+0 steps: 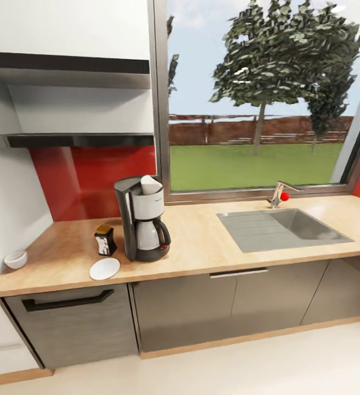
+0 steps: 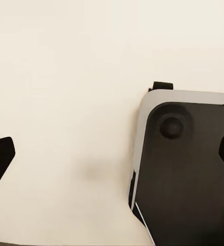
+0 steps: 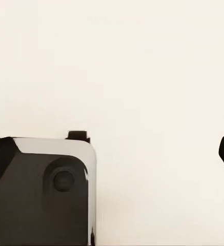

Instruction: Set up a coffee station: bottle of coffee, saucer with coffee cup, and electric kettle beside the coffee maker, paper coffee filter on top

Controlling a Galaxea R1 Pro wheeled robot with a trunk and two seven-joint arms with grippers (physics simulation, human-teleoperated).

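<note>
With both grippers spread and empty over bare floor, you risk knocking the jar (image 1: 105,240) or saucer (image 1: 104,268) when fetching the cup (image 1: 15,259), far left of the coffee maker (image 1: 142,218).

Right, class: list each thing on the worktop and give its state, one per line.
coffee maker: upright, white paper filter on top
coffee jar: upright, capped, beside the coffee maker
saucer: flat, bare
cup: upright, off the saucer
tap: not running
sink: dry-looking
</note>
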